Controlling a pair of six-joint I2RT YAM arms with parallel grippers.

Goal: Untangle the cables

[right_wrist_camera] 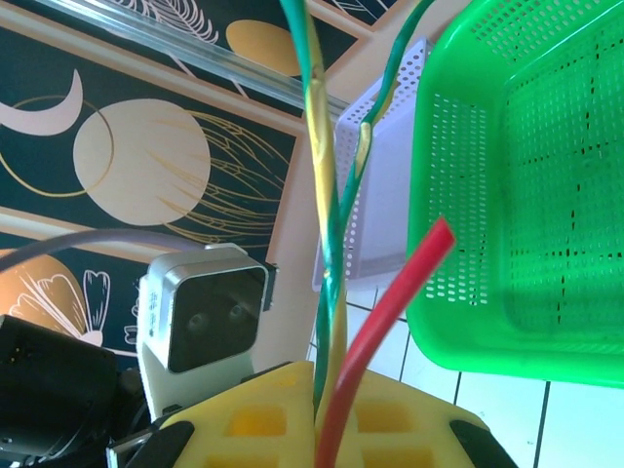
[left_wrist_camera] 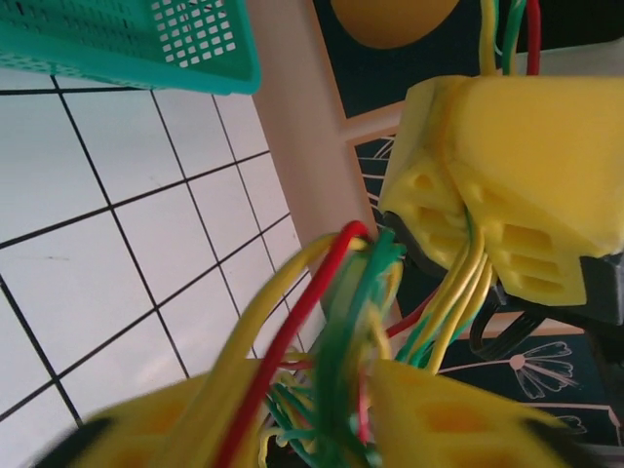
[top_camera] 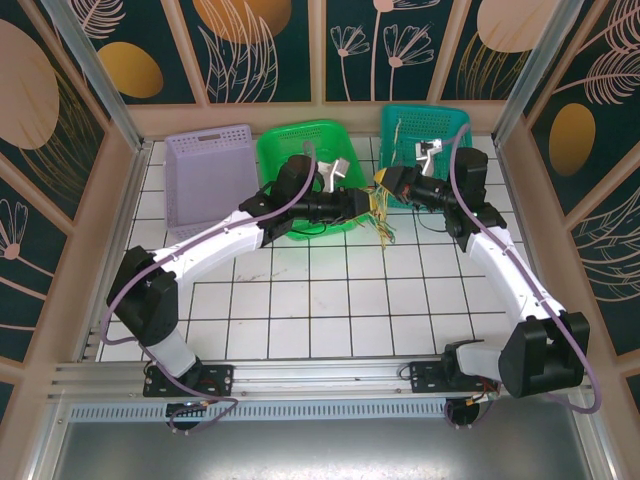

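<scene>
Setting: white tiled table (top_camera: 330,300), fenced by dark wall panels (top_camera: 270,50) painted with pale flowers and gold discs.
Baskets: three along the far edge, with the lilac basket (top_camera: 205,180) on the left, the green basket (top_camera: 290,145) in the middle and the teal basket (top_camera: 392,120) on the right.
My arms: both reach to the far side and meet at the gap between the green and teal baskets.
Left tool (top_camera: 366,203): at the green basket's right corner; in my left wrist view its yellow fingers (left_wrist_camera: 439,419) sit on either side of the bundle, closing on it.
Right tool (top_camera: 392,186): just beside the left tool, at the teal basket's near corner; its fingers (right_wrist_camera: 409,419) are pressed together on strands that come up through the seam.
Cables (top_camera: 383,222): one knotted bunch of green, yellow and red strands, between my two tools, with loose ends hanging over the tiles.
Strands at the right tool: green and yellow twisted together, with a red one bending off to the right.
Also seen: the wrist camera (right_wrist_camera: 205,312) on my left arm, close to the right tool.
</scene>
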